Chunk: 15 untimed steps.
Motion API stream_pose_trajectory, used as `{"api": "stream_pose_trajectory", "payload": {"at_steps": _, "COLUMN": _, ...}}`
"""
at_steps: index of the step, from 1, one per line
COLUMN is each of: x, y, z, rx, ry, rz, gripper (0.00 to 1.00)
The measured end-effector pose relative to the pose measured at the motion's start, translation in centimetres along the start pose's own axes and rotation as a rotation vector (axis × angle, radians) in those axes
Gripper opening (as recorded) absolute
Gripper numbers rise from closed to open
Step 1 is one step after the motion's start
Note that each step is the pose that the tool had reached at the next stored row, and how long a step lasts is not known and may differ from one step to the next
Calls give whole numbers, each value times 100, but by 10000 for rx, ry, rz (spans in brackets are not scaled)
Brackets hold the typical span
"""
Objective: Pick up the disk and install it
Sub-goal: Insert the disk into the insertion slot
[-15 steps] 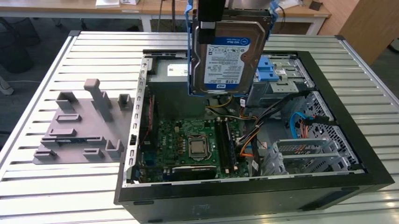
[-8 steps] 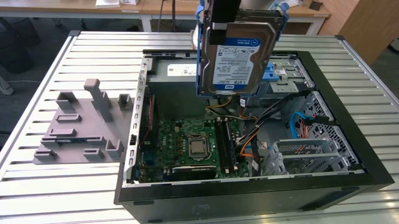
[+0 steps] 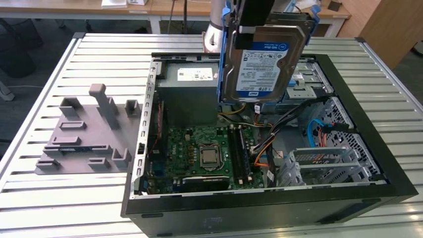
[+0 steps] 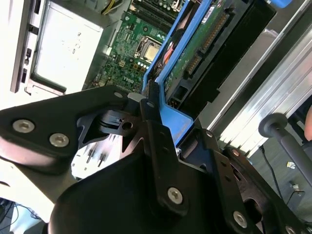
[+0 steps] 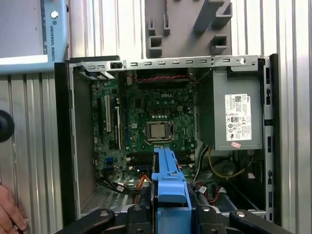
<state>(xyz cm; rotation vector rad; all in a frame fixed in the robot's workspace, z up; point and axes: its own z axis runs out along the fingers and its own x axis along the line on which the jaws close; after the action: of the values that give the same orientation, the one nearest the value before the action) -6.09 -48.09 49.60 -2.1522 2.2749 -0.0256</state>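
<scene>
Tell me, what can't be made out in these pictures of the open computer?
Gripper: its body cut off by the first wrist view's edge.
Disk: top partly hidden by the gripper, exterior view.
Drive cage: partly behind the disk, exterior view.
Hand: mostly cut off by the first wrist view's edge.

The exterior view looks down obliquely over the whole open computer case (image 3: 264, 210); both wrist views hang close above it, sharing the motherboard (image 5: 136, 105) (image 4: 122, 68).

Flat silver disk (image 3: 264, 62) in blue plastic carrier, held over open black computer case (image 3: 264, 213).
Black gripper (image 3: 258, 24) clamps its top edge; the disk hangs upright near the grey metal power-supply box (image 3: 191, 94).
</scene>
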Motion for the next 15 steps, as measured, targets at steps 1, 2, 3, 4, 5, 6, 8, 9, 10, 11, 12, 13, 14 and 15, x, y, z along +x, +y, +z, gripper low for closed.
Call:
{"api": "stream_pose_trajectory", "payload": {"at_steps": 1, "x": 10, "y": -10, "z": 1, "rx": 0, "ry": 0, "rz": 1, "gripper": 37}}
{"api": "stream_pose_trajectory", "payload": {"at_steps": 2, "x": 22, "y": -17, "z": 2, "rx": 0, "ry": -1, "rz": 2, "gripper": 37}}
{"api": "stream_pose_trajectory", "payload": {"at_steps": 3, "x": 37, "y": -21, "z": 3, "rx": 0, "ry": 0, "rz": 5, "gripper": 37}}
{"api": "stream_pose_trajectory", "payload": {"at_steps": 4, "x": 53, "y": -25, "z": 3, "rx": 0, "ry": 1, "rz": 7, "gripper": 37}}
{"api": "stream_pose_trajectory", "payload": {"at_steps": 5, "x": 75, "y": -27, "z": 4, "rx": 0, "ry": 1, "rz": 10, "gripper": 37}}
{"api": "stream_pose_trajectory", "payload": {"at_steps": 6, "x": 97, "y": -29, "z": 6, "rx": 0, "ry": 0, "rz": 12, "gripper": 37}}
{"api": "stream_pose_trajectory", "payload": {"at_steps": 8, "x": 144, "y": -32, "z": 10, "rx": 1, "ry": -1, "rz": 16, "gripper": 37}}
{"api": "stream_pose_trajectory", "payload": {"at_steps": 9, "x": 168, "y": -34, "z": 11, "rx": 1, "ry": -1, "rz": 19, "gripper": 37}}
{"api": "stream_pose_trajectory", "payload": {"at_steps": 10, "x": 193, "y": -35, "z": 12, "rx": 0, "ry": 2, "rz": 22, "gripper": 37}}
{"api": "stream_pose_trajectory", "payload": {"at_steps": 11, "x": 219, "y": -36, "z": 15, "rx": 0, "ry": 2, "rz": 26, "gripper": 37}}
{"api": "stream_pose_trajectory", "payload": {"at_steps": 12, "x": 246, "y": -38, "z": 18, "rx": 0, "ry": 0, "rz": 28, "gripper": 37}}
{"api": "stream_pose_trajectory", "payload": {"at_steps": 13, "x": 274, "y": -40, "z": 20, "rx": 1, "ry": -1, "rz": 30, "gripper": 37}}
{"api": "stream_pose_trajectory", "payload": {"at_steps": 14, "x": 301, "y": -41, "z": 22, "rx": 0, "ry": -2, "rz": 34, "gripper": 37}}
{"api": "stream_pose_trajectory", "payload": {"at_steps": 15, "x": 326, "y": -43, "z": 22, "rx": 0, "ry": 2, "rz": 38, "gripper": 37}}
